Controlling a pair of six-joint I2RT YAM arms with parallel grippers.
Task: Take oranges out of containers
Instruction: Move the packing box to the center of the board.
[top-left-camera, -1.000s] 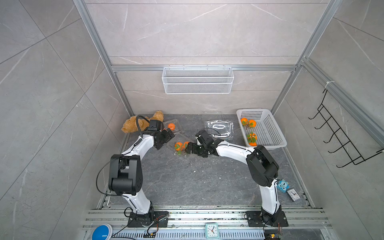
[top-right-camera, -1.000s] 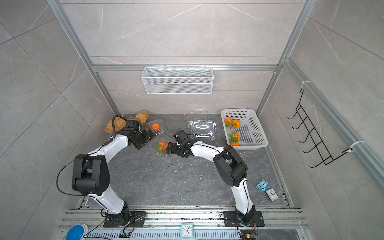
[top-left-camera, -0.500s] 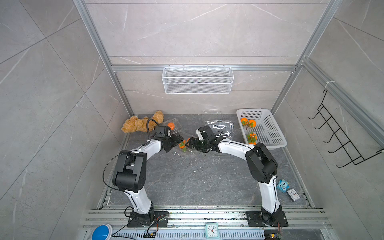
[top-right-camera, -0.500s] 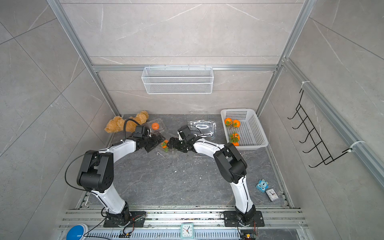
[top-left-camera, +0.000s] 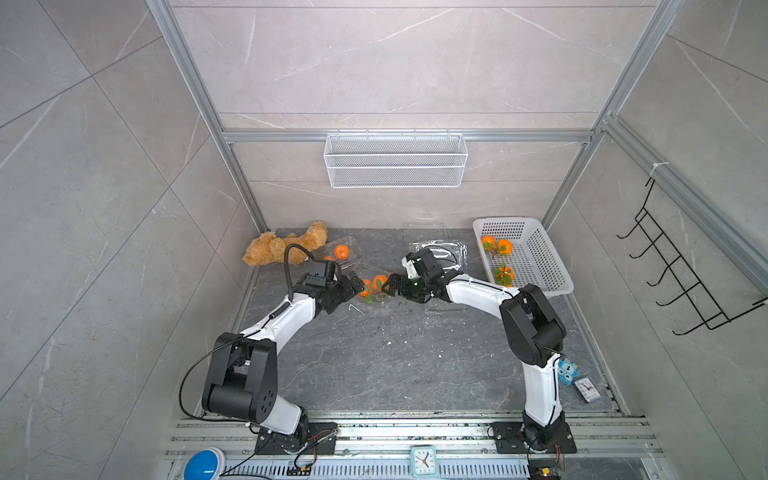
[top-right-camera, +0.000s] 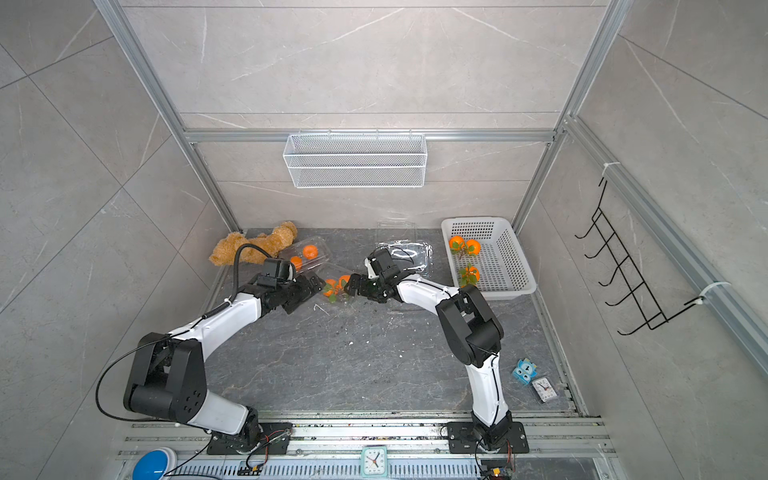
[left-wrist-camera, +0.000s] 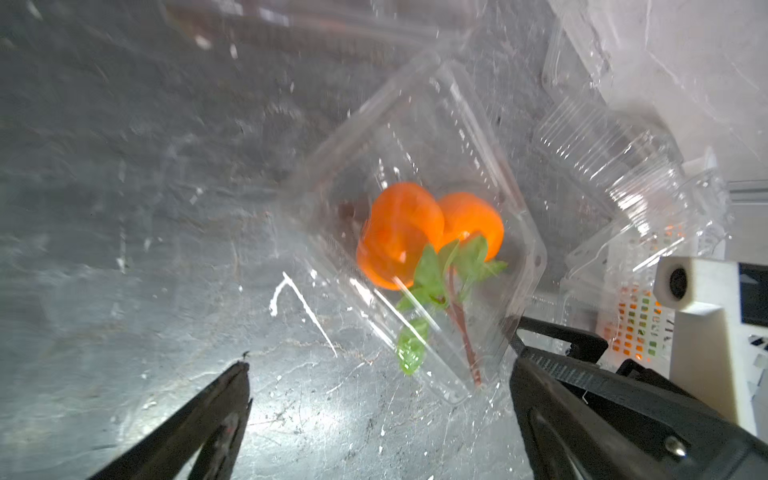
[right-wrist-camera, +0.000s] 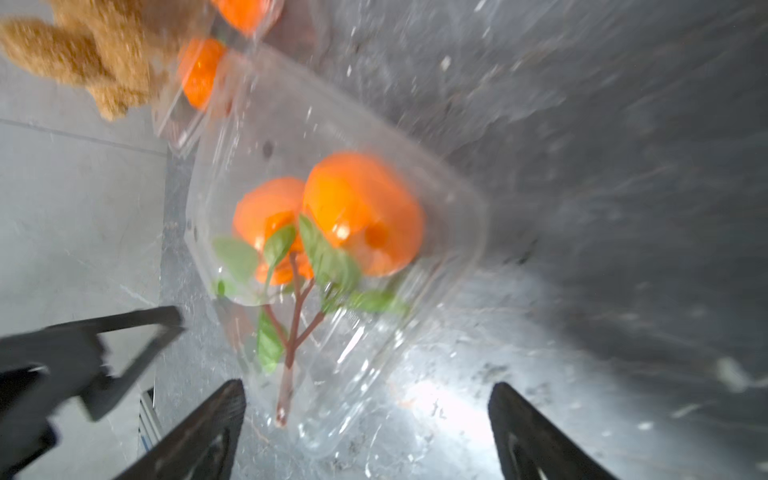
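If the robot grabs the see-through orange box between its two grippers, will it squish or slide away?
The clear clamshell box looks thin and crinkly, so it would probably dent under a squeeze. It seems light, so a push may skid it across the smooth tabletop. The two round oranges inside could roll and shift its weight.

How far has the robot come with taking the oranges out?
Done: oranges lie in the white basket, empty containers beside it. In hand: the open left gripper and open right gripper flank a container holding two oranges; nothing is gripped. Left: that container and a second container by the teddy bear, also holding two.
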